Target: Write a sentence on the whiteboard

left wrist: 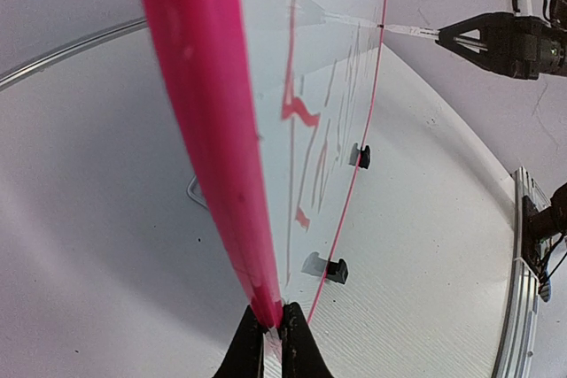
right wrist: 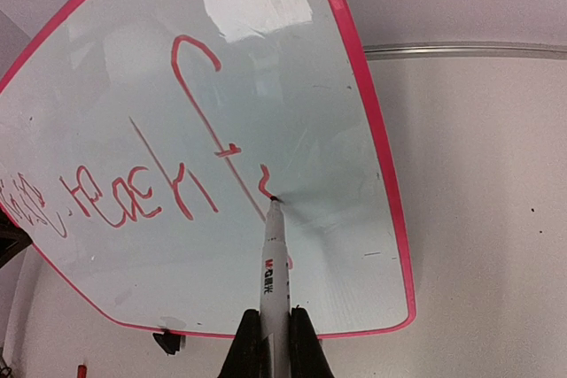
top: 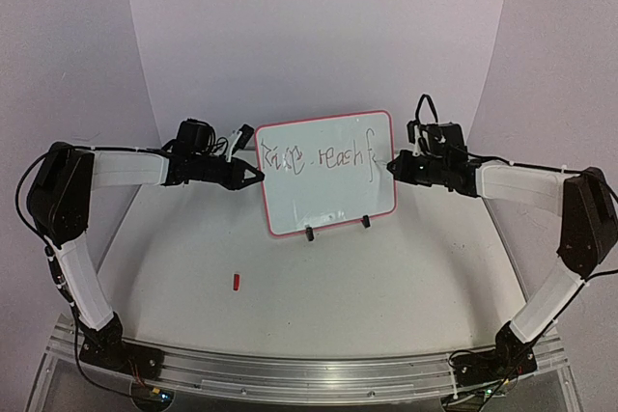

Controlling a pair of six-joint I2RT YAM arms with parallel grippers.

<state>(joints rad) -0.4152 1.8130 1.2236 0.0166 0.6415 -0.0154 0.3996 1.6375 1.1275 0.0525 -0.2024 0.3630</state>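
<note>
The whiteboard (top: 328, 195), white with a pink-red frame, stands upright on two black clip feet mid-table. My left gripper (top: 259, 175) is shut on its left edge; in the left wrist view the jaws (left wrist: 273, 323) pinch the pink frame (left wrist: 204, 86). My right gripper (top: 394, 167) is shut on a white marker (right wrist: 274, 263), whose tip touches the board (right wrist: 345, 245) near its right edge. The sentence (top: 319, 154) is a single line across the upper part of the board. The red strokes (right wrist: 133, 196) read roughly "Raise reach f", with a short fresh squiggle at the tip.
A small red marker cap (top: 238, 282) lies on the table in front of the board, to the left. The clip feet (top: 310, 233) stick out at the board's lower edge. An aluminium rail (top: 290, 369) runs along the near table edge. A flat whitish wall rises behind.
</note>
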